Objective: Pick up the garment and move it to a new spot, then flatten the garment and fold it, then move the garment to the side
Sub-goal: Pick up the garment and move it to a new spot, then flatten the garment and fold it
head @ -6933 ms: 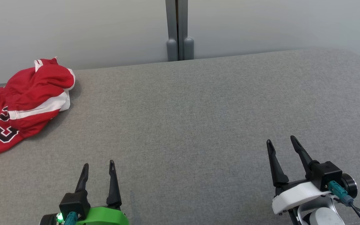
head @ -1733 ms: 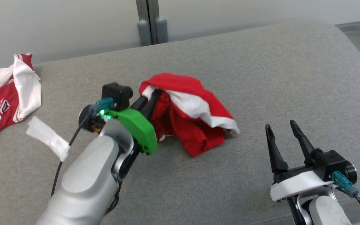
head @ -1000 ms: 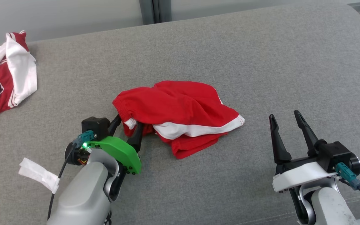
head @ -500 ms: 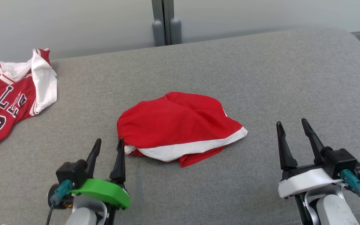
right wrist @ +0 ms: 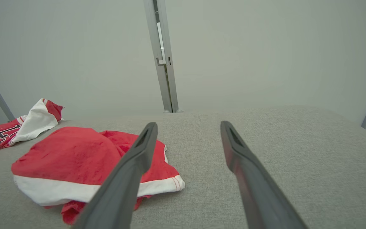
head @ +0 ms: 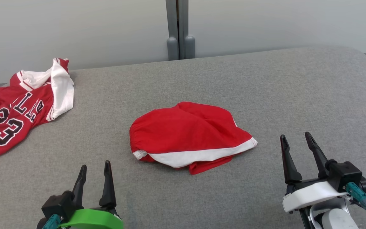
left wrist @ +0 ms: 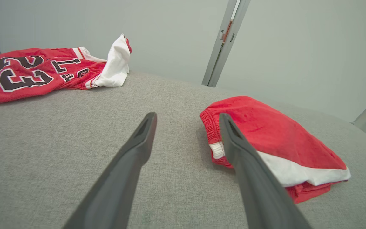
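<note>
The garment (head: 189, 136) is a pair of red shorts with a white hem band, lying crumpled in the middle of the grey cushion (head: 265, 89). The left wrist view has the garment (left wrist: 272, 140) just right of my fingers, and the right wrist view has the garment (right wrist: 75, 159) at lower left. My left gripper (head: 94, 168) stands open near the front edge, left of the shorts and apart from them. At the lower right my right gripper (head: 294, 138) is open too, with nothing between its fingers.
A red jersey (head: 14, 111) with the number 23 and white trim lies at the cushion's far left; the left wrist view has the jersey (left wrist: 43, 70) at upper left. A grey wall and a metal post (head: 178, 30) stand behind the cushion.
My left gripper has let go of the shorts and drawn back toward the front edge. The shorts now lie still on the cushion. The head camera has shifted.
</note>
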Robot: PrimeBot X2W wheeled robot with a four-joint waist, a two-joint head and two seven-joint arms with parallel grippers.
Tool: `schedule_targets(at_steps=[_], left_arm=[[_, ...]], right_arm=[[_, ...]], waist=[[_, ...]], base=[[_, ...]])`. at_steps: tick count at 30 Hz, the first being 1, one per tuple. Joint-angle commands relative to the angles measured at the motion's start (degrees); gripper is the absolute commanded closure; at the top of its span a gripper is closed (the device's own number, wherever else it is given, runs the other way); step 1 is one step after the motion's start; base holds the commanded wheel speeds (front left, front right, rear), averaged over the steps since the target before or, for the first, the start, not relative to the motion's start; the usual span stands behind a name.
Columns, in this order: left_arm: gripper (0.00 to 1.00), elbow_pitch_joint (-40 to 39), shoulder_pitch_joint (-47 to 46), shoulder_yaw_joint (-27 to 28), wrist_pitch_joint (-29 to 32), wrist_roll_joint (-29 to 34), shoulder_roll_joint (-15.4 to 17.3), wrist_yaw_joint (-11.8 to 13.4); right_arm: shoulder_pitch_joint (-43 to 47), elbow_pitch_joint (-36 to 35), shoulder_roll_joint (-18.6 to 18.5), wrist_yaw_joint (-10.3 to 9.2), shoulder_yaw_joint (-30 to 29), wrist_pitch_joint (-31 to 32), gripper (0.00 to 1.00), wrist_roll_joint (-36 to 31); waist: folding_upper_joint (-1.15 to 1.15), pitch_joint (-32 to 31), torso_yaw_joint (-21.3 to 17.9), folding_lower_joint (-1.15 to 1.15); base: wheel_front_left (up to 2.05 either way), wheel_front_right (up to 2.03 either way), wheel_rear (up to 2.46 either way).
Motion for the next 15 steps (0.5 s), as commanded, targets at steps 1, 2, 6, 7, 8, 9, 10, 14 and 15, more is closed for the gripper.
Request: schedule_targets(at_steps=[1,2,6,7,8,9,10,14,15], left_arm=[[0.00,-0.30,0.95,0.59,-0.05,0.66,-0.08,-0.26],[0.00,-0.38,1.09,0.86,-0.05,0.84,-0.12,-0.35],[0.00,-0.60,1.36,1.11,-0.05,0.58,-0.24,-0.45],[0.00,-0.62,1.34,0.86,-0.05,0.20,-0.26,-0.34],[0.00,-0.66,1.27,0.65,-0.05,-0.03,-0.26,-0.23],[0.00,-0.68,1.13,0.43,-0.05,-0.11,-0.24,-0.10],[0.00,-0.70,1.02,0.27,-0.05,-0.28,-0.23,-0.03],[0.00,-0.79,0.60,-0.29,-0.05,-0.43,-0.24,0.27],[0.00,-0.82,0.54,-0.35,-0.05,-0.48,-0.23,0.38]], right_arm=[[0.67,0.30,-0.12,-0.06,0.21,-0.02,0.00,0.46],[0.67,0.38,-0.12,-0.06,0.32,-0.02,0.00,0.53],[0.16,1.03,-0.12,-0.06,0.57,-0.02,0.00,0.50],[-0.04,1.16,-0.12,-0.06,0.58,-0.02,0.00,0.40],[-0.19,1.26,-0.12,-0.06,0.58,-0.02,0.00,0.31],[-0.35,1.39,-0.12,-0.06,0.55,-0.02,0.00,0.21],[-0.45,1.44,-0.12,-0.06,0.53,-0.02,0.00,0.10],[-0.64,1.76,-0.12,-0.06,0.52,-0.02,0.00,-0.16],[-0.67,1.81,-0.12,-0.06,0.56,-0.02,0.00,-0.17]], waist=[[0.00,-0.15,0.08,0.00],[0.00,-0.17,0.08,0.00],[0.00,-0.14,-0.02,0.00],[0.00,-0.09,-0.03,0.00],[0.00,-0.04,-0.01,0.00],[0.00,0.00,0.03,0.00],[0.00,0.03,0.07,0.00],[0.00,0.15,0.25,0.00],[0.00,0.19,0.27,0.00]], base=[[0.00,0.00,0.00],[0.00,0.00,0.00],[0.00,0.00,0.00],[0.00,0.00,0.00],[0.00,0.00,0.00],[0.00,0.00,0.00],[0.00,0.00,0.00],[0.00,0.00,0.00],[0.00,0.00,0.00]])
